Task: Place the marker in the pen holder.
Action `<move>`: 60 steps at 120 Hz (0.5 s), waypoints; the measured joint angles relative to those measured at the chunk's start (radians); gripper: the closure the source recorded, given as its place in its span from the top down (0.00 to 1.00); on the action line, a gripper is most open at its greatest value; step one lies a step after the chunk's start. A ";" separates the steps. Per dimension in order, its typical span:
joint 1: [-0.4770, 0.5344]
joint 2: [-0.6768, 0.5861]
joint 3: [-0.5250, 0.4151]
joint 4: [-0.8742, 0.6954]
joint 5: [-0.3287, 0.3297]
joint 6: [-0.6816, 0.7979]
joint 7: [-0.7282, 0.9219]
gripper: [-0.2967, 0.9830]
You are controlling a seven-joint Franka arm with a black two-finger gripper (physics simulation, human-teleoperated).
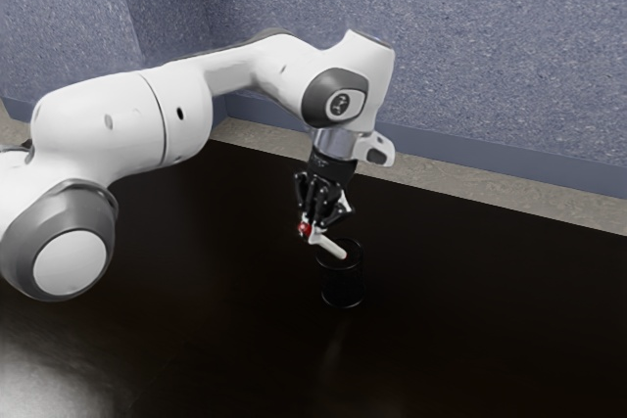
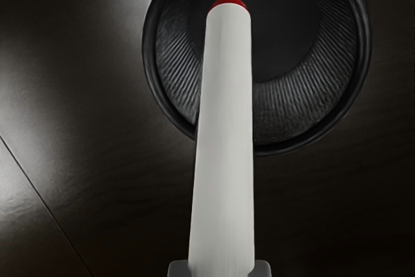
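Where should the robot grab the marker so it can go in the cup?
I'd grip the marker near its rear end, coming from above, with the gripper squeezing its straight sides, as it does now. It's long and thin and tilted, so this leaves the front free over the pen holder.

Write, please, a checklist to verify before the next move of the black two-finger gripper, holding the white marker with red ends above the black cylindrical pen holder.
1. Gripper shut on the marker: ok.
2. Pen holder upright on the dark table: ok.
3. Marker's leading red tip over the holder's opening: ok.
4. Marker upright for lowering: not ok, it is clearly tilted.
5. Leading tip already below the rim: cannot tell.
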 joint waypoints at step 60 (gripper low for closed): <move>0.070 -0.418 0.011 -0.294 -0.015 0.101 0.001 0.65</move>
